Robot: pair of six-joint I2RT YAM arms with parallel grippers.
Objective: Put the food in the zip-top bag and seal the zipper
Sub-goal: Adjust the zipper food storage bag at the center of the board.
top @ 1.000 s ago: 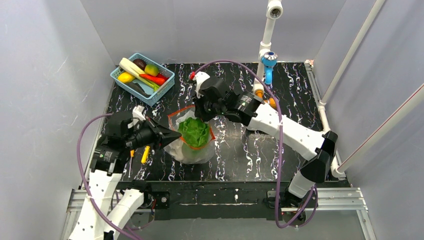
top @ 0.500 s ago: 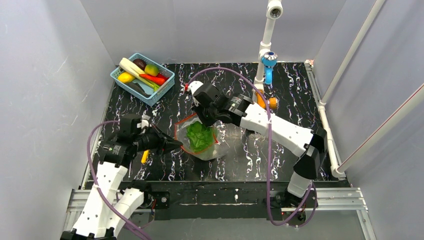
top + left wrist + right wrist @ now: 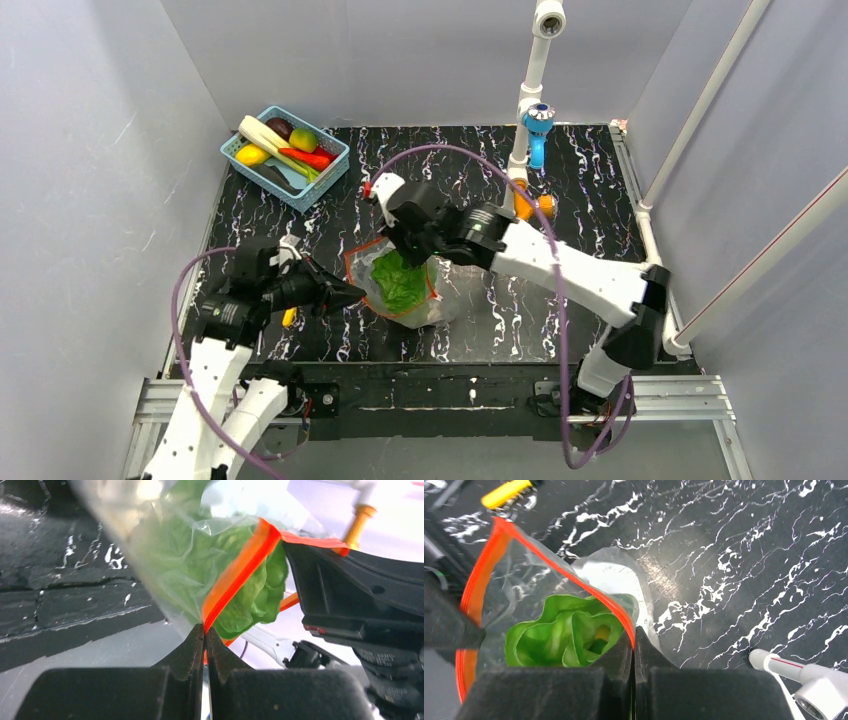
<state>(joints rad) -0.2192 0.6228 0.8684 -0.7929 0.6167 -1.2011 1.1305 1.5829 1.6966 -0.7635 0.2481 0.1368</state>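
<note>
Zipper (image 3: 240, 570) clamped in left end effector (image 3: 204, 628); lettuce (image 3: 255, 597) bagged

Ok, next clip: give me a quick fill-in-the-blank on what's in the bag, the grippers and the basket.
Inside the zip-top bag sits a green ___. The left gripper and right gripper are both ___ on the zipper. The leek lies in the blue ___.
Missing: lettuce; shut; basket.
</note>
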